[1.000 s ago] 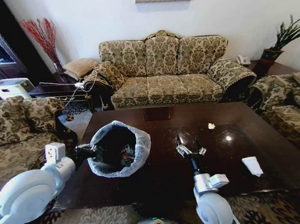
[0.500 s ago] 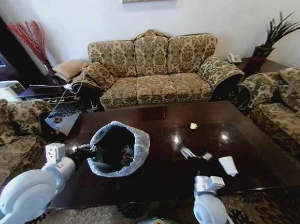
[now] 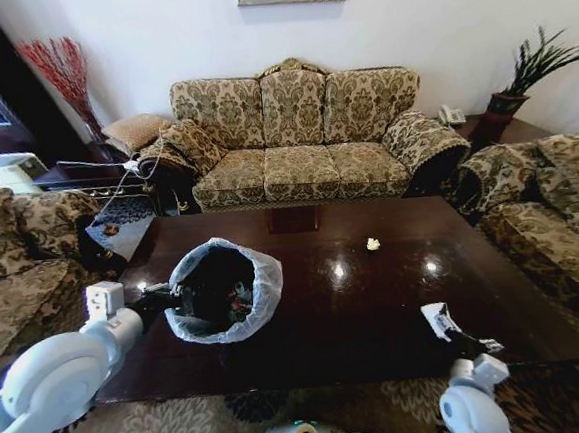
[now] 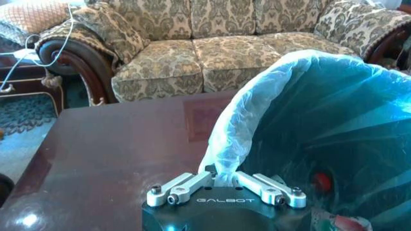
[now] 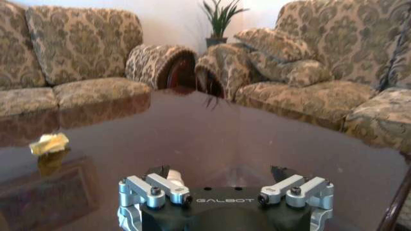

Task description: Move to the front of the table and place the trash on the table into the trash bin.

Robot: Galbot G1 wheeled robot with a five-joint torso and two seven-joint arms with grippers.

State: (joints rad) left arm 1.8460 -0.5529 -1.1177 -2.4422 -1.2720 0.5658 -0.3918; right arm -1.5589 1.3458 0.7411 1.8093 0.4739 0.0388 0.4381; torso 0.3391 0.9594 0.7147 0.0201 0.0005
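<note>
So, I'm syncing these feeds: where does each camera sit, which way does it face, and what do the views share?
Head view: on the head, looking down at the table towards the sofa; both arms show, left gripper holding the bin.
Left wrist view: behind the left gripper, shut on the bin's bag.
Right wrist view: behind the open right gripper, facing a paper wad.
Shared: table, sofa; the head view also shows the wad.
</note>
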